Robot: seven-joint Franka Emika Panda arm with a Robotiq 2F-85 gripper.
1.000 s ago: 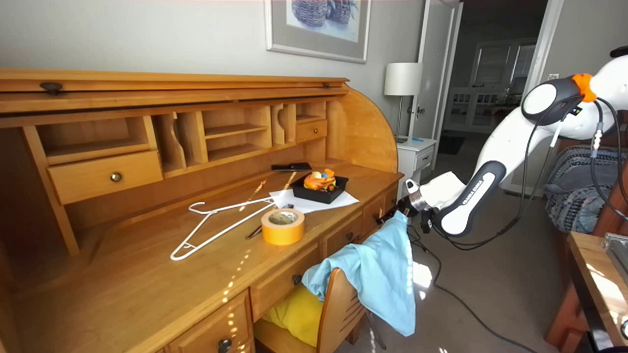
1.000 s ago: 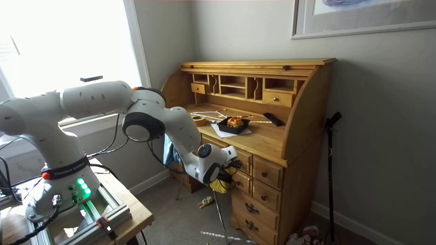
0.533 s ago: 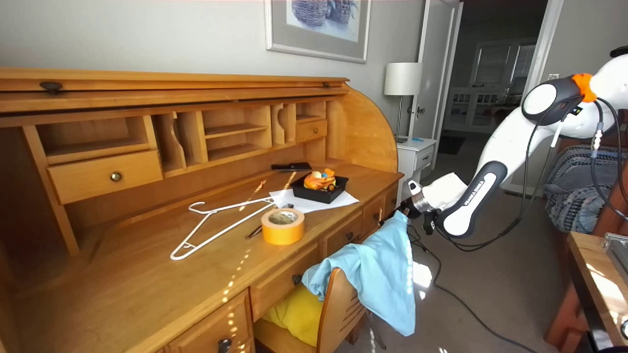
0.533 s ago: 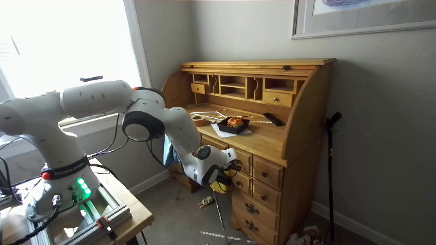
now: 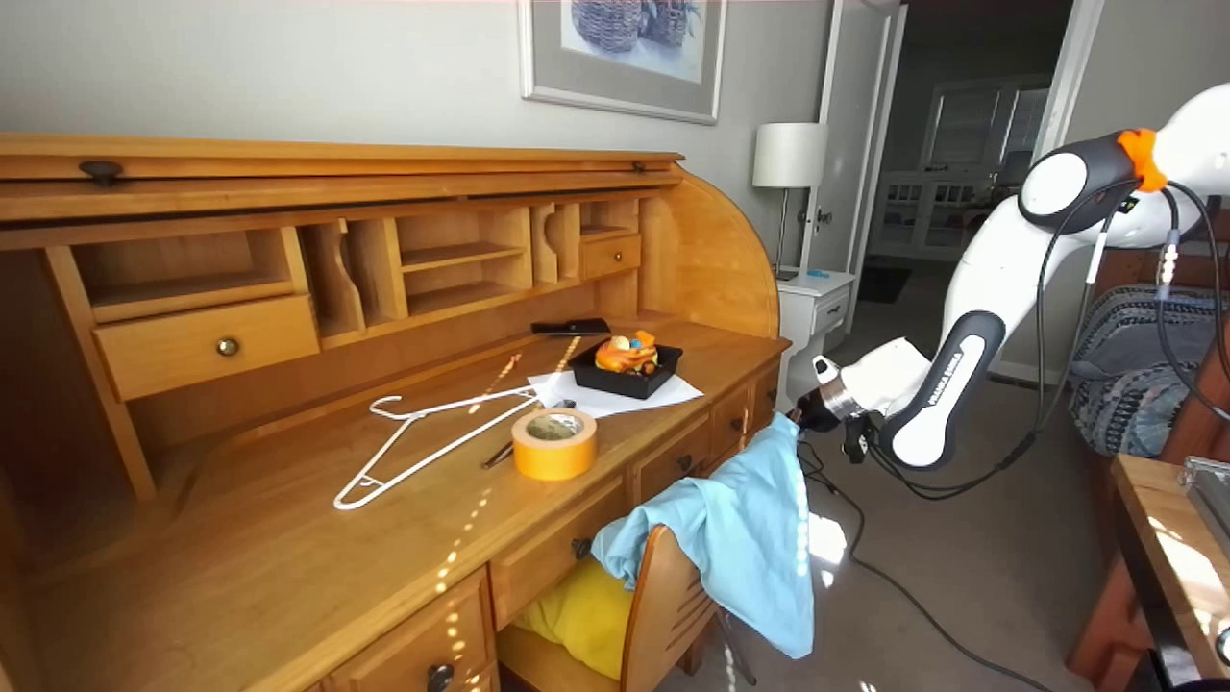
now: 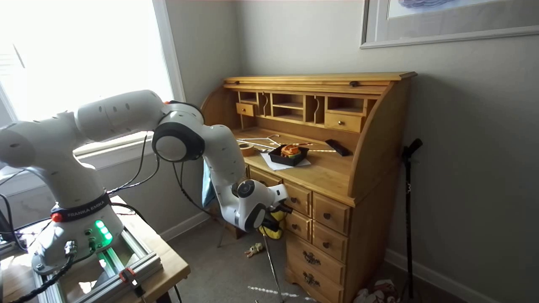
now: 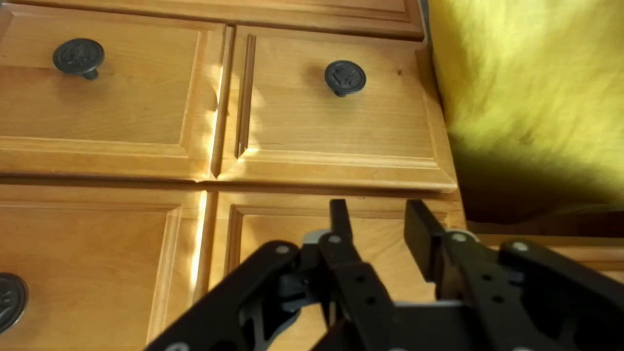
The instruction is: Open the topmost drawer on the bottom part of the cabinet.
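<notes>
Wrist view: Robotiq gripper (image 7: pixel 375 209), two fingers (image 7: pixel 340 219) standing apart, only honey-brown oak showing through the gap. Behind them is the topmost drawer (image 6: pixel 300 197), upper row on the roll-top desk (image 6: pixel 370 219), in the column nearest the yellow pillow (image 7: pixel 531 112); from where I stand its front looks level with its neighbour. Whether fingertips touch the oak, I cannot tell. The second-row drawer (image 7: pixel 336 126) beneath carries a dark round knob (image 7: pixel 345 75). Pillow sits on a wooden chair (image 5: pixel 663 596), light-blue cloth (image 5: pixel 740 538) draped over its back. On the desk: orange tape roll (image 5: pixel 554 454), white clothes hanger (image 5: pixel 415 417) just beside it, and a black tray (image 5: pixel 605 381) holding an orange item (image 5: pixel 627 356), tray resting on white paper (image 5: pixel 601 404).
</notes>
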